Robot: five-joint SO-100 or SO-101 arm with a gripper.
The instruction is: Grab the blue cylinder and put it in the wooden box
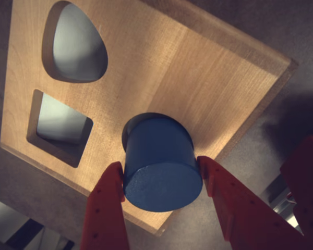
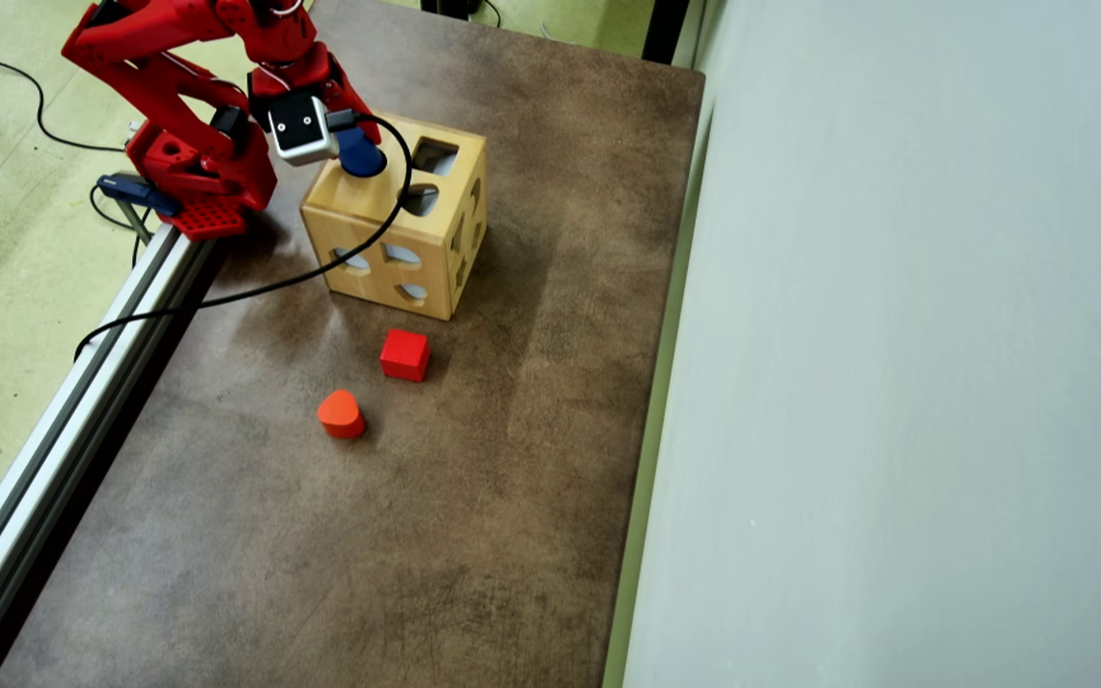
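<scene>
Red arm [image 2: 168, 86] is reaching from the far left corner of the brown table [image 2: 474, 497] in the overhead view, and its base is sitting by the aluminium rail [image 2: 82, 382] that is running along the table's left edge. A black cable [image 2: 254, 287] is hanging from the wrist camera [image 2: 300, 127] and lying across the table in front of the box. The gripper [image 1: 161, 169] is standing over the top of the wooden box [image 2: 374, 225], and its two red fingers [image 1: 107, 208] are pressing on the left and right sides of the blue cylinder [image 1: 161, 164], so the claw is clamped on it. In the wrist view the cylinder is tilting, with its lower end sitting partly inside the round hole in the top face of the box; its upper flat end is facing the camera. Left of it in that view a square hole and a rounded-triangle hole are showing pale light from inside. In the overhead view the box is standing right of the arm's base, with more cut-outs on its near face and its right face. Nearer on the table, the orange rounded-triangle block [image 2: 340, 414] is lying apart from the box, and the red cube [image 2: 405, 354] is sitting a little right of it and farther.
</scene>
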